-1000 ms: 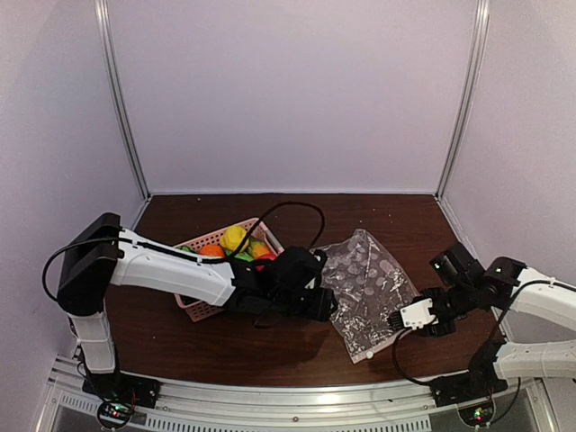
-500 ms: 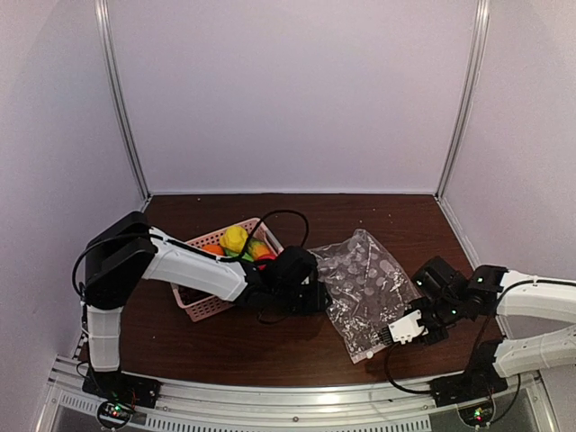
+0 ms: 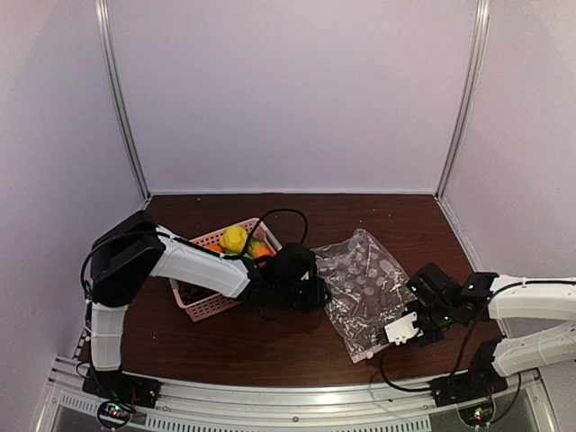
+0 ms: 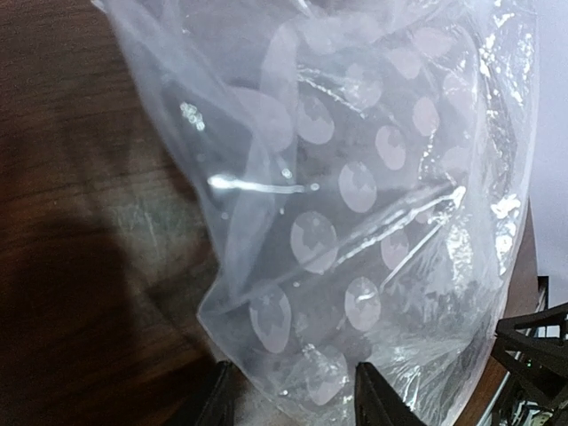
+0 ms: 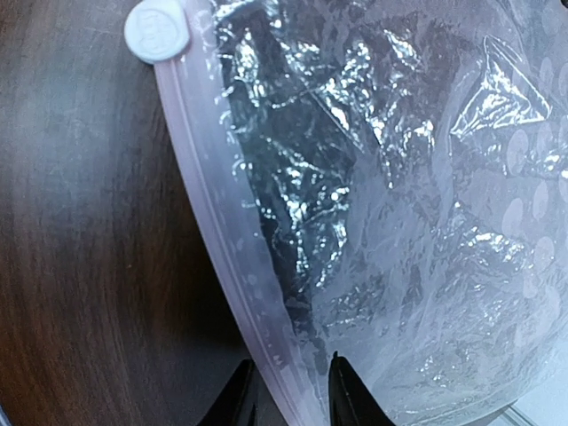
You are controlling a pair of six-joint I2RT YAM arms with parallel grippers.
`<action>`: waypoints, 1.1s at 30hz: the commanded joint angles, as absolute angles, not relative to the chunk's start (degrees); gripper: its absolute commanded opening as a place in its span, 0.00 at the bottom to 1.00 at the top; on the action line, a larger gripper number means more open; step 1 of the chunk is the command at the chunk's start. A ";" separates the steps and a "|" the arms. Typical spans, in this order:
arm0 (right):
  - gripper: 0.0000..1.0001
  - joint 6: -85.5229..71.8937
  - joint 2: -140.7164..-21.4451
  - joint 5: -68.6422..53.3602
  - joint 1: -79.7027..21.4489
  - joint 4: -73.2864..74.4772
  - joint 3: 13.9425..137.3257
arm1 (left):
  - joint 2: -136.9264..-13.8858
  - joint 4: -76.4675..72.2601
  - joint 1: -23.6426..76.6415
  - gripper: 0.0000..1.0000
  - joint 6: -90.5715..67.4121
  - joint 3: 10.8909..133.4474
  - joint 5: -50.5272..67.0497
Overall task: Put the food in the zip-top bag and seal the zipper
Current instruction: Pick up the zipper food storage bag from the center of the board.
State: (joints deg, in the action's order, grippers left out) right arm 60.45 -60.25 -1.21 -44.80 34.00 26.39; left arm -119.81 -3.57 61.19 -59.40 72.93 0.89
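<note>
On the desk (image 3: 225, 346), at about 4 o'clock from its middle in the overhead view, I see the zip-top bag (image 3: 364, 283) lying flat and crinkled, its whitish spots showing. At 9 o'clock from the bag stands the pink basket (image 3: 202, 309). The food (image 3: 235, 238) is piled inside it, yellow and orange pieces on top.

My left claw (image 4: 293, 399) is down at the bag's 9 o'clock edge, just beside the basket's corner. From its wrist camera the two fingertips (image 4: 216, 404) stand clearly apart, with a loose fold of the bag's corner lying between them. I see no pinch on the plastic, so it has hold of nothing.

My right claw (image 5: 288, 390) is low at the bag's 5 o'clock edge. In its wrist view the zipper (image 5: 217, 222) runs as a pale strip from 11 o'clock down to 6 o'clock, and the round white slider (image 5: 158, 29) sits at the 11 o'clock end. The strip passes straight through the narrow gap between the fingertips (image 5: 238, 401). They are parted only a little, about the strip's width. I cannot tell whether either pad touches it.
</note>
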 commanded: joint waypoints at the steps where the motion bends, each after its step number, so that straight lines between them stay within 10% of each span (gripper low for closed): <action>1: 0.27 59.29 -62.18 1.39 -45.35 30.24 25.09 | -120.59 -5.98 60.97 0.47 -57.86 74.78 1.74; 10: 0.00 57.54 -62.02 1.56 -45.43 29.42 25.71 | -120.67 -5.88 60.54 0.47 -56.16 75.99 1.83; 20: 0.00 42.99 -57.45 2.89 -43.53 34.28 37.33 | -111.17 -3.08 60.72 0.67 -42.00 80.55 -4.72; 33: 0.00 19.83 -65.42 -1.18 -34.76 31.57 58.37 | -99.03 -15.25 70.25 0.70 -39.84 70.00 -24.28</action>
